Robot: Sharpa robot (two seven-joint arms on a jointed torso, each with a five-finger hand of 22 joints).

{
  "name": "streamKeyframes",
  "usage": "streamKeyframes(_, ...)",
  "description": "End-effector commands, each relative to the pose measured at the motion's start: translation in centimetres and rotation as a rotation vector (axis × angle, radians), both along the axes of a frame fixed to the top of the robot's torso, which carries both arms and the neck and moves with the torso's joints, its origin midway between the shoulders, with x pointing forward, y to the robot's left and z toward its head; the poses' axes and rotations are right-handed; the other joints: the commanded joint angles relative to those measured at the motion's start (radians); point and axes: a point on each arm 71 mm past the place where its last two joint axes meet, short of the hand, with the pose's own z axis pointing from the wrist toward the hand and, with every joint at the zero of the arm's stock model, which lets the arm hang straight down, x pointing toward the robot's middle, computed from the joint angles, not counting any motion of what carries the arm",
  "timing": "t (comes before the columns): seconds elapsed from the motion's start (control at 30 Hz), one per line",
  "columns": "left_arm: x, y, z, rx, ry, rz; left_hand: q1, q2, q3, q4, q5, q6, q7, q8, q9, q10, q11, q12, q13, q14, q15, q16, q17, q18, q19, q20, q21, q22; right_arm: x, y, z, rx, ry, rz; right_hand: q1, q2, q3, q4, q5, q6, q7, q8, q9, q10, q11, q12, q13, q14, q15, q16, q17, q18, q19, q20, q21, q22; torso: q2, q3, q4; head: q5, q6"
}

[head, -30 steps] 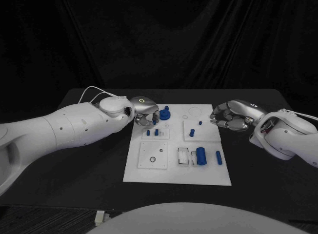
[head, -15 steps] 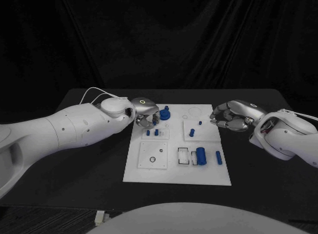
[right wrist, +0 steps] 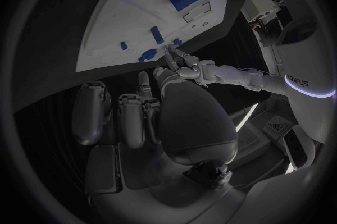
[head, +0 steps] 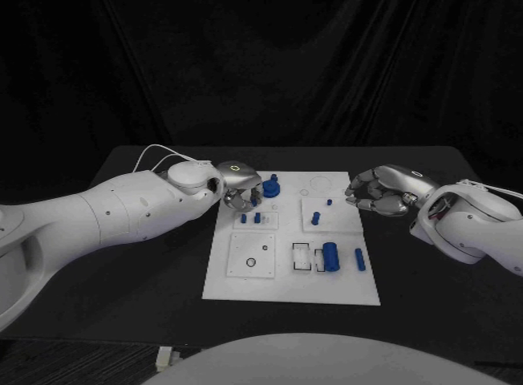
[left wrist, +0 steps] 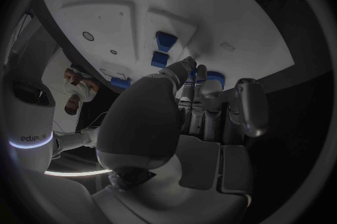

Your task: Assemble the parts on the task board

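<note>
Task board (head: 292, 277) lay at your bench's centre. Left robot hand (head: 241, 186), at its eleven o'clock corner, pinched a blue part (head: 269, 188); right robot hand (head: 377, 191), at two o'clock, was curled closed, empty.

White task board (head: 348, 290) on a black table (head: 146, 265); blue parts (head: 330, 256); silver left hand (head: 241, 186) and right hand (head: 377, 191).

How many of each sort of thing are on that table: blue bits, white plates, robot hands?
Blue parts: 9 that I can tell apart; those by the left hand overlap
White task board: 1
Silver hands: 2, the left hand and the right hand
Total: 12
</note>
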Motion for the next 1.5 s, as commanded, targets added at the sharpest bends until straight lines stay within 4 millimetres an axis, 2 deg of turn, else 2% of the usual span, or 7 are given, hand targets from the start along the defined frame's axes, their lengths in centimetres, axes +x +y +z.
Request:
streamKeyframes(0.03, -0.2, 0.0, -0.4, 0.011, 0.019, 0.000, -0.003, -0.001, 0.002, 0.002, 0.003, -0.009, -0.001, -0.004, 0.000, 0.002, 0.002, -0.005, -0.001, -0.012, 0.000, -0.005, -0.003, 0.004, -0.009, 0.000, -0.006, 0.166, 0.0, -0.1, -0.2, -0.007, 0.011, -0.012, 0.010, -0.001, 0.006, -0.004, 0.007, 0.009, -0.002, -0.003, -0.001, 0.104, 0.004, 0.003, 0.263, 0.077, 0.005, -0.001, 0.149, 0.016, 0.002, 0.006, -0.004, 0.180, 0.000, -0.0004, -0.0003, 0.002, 0.000)
streamKeyframes(0.2, -0.2, -0.1, -0.5, 0.005, 0.016, -0.006, -0.003, -0.002, 0.003, 0.001, 0.004, -0.025, -0.005, -0.014, -0.004, 0.001, 0.000, -0.010, -0.002, -0.015, -0.001, -0.007, -0.004, 0.004, -0.011, 0.000, -0.010, 0.166, 0.0, -0.1, -0.2, -0.009, 0.013, -0.013, 0.012, -0.001, 0.007, -0.005, 0.008, 0.010, -0.002, -0.003, -0.001, 0.104, 0.004, 0.003, 0.263, 0.077, 0.005, -0.001, 0.149, 0.016, 0.002, 0.006, -0.004, 0.179, 0.000, 0.0002, 0.0001, 0.002, 0.000)
streamKeyframes(0.3, -0.2, 0.0, -0.5, 0.004, 0.015, -0.004, -0.011, -0.014, 0.006, 0.004, -0.002, -0.112, -0.038, -0.053, -0.024, -0.018, 0.005, -0.030, -0.007, -0.020, 0.001, -0.011, -0.011, 0.005, -0.015, 0.001, -0.017, 0.164, 0.0, -0.1, -0.2, -0.009, 0.014, -0.012, 0.012, -0.001, 0.007, -0.005, 0.008, 0.010, -0.002, -0.003, -0.001, 0.104, 0.004, 0.003, 0.263, 0.077, 0.005, -0.001, 0.149, 0.016, 0.002, 0.006, -0.004, 0.179, 0.000, 0.0005, 0.0004, 0.003, 0.000)
streamKeyframes(0.4, -0.2, 0.1, -0.5, 0.003, 0.011, -0.001, -0.020, -0.028, 0.013, 0.009, -0.011, -0.199, -0.069, -0.055, -0.045, -0.059, 0.020, -0.058, -0.015, -0.027, 0.009, -0.016, -0.019, 0.006, -0.018, 0.003, -0.026, 0.163, 0.0, -0.1, -0.2, -0.009, 0.015, -0.013, 0.012, -0.001, 0.007, -0.005, 0.008, 0.010, -0.002, -0.003, -0.001, 0.104, 0.004, 0.003, 0.263, 0.077, 0.005, -0.001, 0.149, 0.016, 0.002, 0.006, -0.004, 0.179, 0.000, 0.0002, 0.0005, 0.001, 0.000)
streamKeyframes(0.63, 0.0, 0.8, -0.5, 0.005, -0.003, 0.023, -0.028, -0.044, 0.015, 0.016, -0.020, -0.293, -0.097, -0.053, -0.077, -0.132, 0.031, -0.099, -0.034, -0.034, 0.016, -0.024, -0.031, 0.008, -0.023, 0.006, -0.042, 0.160, 0.0, -0.2, -0.2, -0.010, 0.016, -0.015, 0.013, -0.001, 0.007, -0.007, 0.008, 0.010, -0.002, -0.003, -0.001, 0.104, 0.004, 0.003, 0.263, 0.077, 0.005, -0.001, 0.149, 0.016, 0.002, 0.006, -0.003, 0.180, 0.000, 0.0002, 0.0005, 0.001, 0.000)
streamKeyframes(1.2, 0.5, 4.7, 1.4, -0.098, -0.210, 0.101, -0.023, -0.048, 0.012, 0.014, -0.018, -0.296, -0.098, -0.046, -0.082, -0.142, 0.038, -0.101, -0.035, -0.017, 0.021, -0.012, -0.015, 0.003, -0.008, 0.008, -0.019, 0.166, -0.3, -1.0, 0.3, 0.000, -0.013, -0.038, 0.015, -0.005, 0.007, -0.009, 0.008, 0.012, -0.001, -0.003, -0.001, 0.104, 0.005, 0.003, 0.263, 0.076, 0.005, -0.007, 0.142, 0.018, -0.002, 0.006, -0.014, 0.177, 0.000, 0.0000, 0.0008, -0.005, 0.000)
streamKeyframes(1.5, 1.1, 7.5, 7.0, -0.189, -0.309, 0.097, -0.056, -0.053, 0.003, 0.061, -0.025, -0.244, -0.097, -0.030, -0.085, -0.146, 0.022, -0.090, -0.033, -0.081, 0.011, -0.089, -0.116, 0.020, -0.054, 0.008, -0.112, 0.142, 1.1, -0.9, 3.8, 0.012, -0.110, -0.051, 0.014, -0.012, 0.011, -0.006, 0.006, 0.020, 0.000, -0.008, -0.004, 0.083, 0.006, -0.011, 0.233, 0.076, 0.008, -0.006, 0.143, 0.017, 0.002, 0.007, -0.009, 0.178, -0.003, -0.0017, 0.0013, -0.005, 0.000)
